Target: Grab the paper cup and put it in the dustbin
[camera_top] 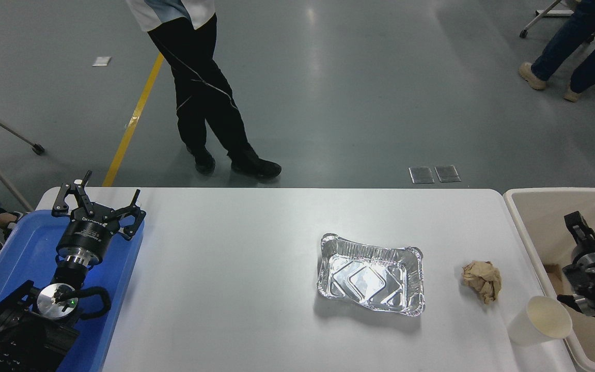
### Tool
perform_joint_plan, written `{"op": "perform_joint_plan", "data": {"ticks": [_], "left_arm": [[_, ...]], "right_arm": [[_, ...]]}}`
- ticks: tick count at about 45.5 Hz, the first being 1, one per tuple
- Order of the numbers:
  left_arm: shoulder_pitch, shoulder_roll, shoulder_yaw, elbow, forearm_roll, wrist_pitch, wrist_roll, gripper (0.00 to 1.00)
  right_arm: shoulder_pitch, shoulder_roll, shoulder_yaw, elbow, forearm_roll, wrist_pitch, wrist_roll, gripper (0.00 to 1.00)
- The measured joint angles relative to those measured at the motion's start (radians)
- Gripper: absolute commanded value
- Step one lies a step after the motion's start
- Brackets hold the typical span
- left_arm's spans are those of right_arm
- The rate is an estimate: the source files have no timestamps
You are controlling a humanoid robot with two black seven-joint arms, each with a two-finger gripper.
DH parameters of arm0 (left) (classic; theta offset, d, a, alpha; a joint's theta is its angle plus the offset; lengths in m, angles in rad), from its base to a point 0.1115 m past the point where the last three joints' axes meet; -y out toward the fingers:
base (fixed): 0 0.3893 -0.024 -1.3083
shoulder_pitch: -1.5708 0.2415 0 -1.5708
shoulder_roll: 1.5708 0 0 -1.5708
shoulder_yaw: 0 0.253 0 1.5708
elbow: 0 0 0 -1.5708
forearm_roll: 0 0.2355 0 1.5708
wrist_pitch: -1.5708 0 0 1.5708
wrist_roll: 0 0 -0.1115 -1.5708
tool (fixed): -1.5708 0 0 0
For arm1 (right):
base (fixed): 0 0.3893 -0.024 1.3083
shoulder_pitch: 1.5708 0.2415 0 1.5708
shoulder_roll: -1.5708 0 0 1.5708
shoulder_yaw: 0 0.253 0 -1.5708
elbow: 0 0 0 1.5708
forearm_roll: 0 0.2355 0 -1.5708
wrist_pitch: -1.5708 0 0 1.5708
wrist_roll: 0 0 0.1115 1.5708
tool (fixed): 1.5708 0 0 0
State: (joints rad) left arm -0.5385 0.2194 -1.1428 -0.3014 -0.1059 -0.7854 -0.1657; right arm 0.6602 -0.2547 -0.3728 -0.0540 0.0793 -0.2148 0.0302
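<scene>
While the paper cup [539,321] stands ungrasped on the bench [235,289] beside the dustbin [545,206] — a short carry — the right claw [579,232] hangs over the bin, its spread unreadable.

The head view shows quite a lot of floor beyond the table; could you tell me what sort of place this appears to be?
Probably a robotics lab or workshop hall: a polished grey floor with a yellow line, a white table set with trial items, and a person walking past.

White bench [235,289] throughout. Beside the silver, ridged foil tray [371,275] – a diamond pattern pressed into its base – lies a brown paper ball [482,280]. Right of that, the white paper cup [539,321], cream inside, and the beige dustbin [545,206]. Far left of the foil tray, a blue tray [24,248] under a black tool [97,205].
</scene>
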Motion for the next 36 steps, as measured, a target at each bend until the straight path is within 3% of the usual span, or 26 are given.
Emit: {"op": "perform_joint_plan", "data": {"ticks": [11, 36], "left_arm": [[0.001, 0.001, 0.0, 0.0, 0.001, 0.0, 0.0, 0.99], [-0.001, 0.002, 0.004, -0.001, 0.001, 0.0, 0.001, 0.99]], "right_arm": [[0.026, -0.024, 0.0, 0.066, -0.001, 0.004, 0.0, 1.0], [0.25, -0.249, -0.126, 0.546, -0.001, 0.029, -0.006, 1.0]]}}
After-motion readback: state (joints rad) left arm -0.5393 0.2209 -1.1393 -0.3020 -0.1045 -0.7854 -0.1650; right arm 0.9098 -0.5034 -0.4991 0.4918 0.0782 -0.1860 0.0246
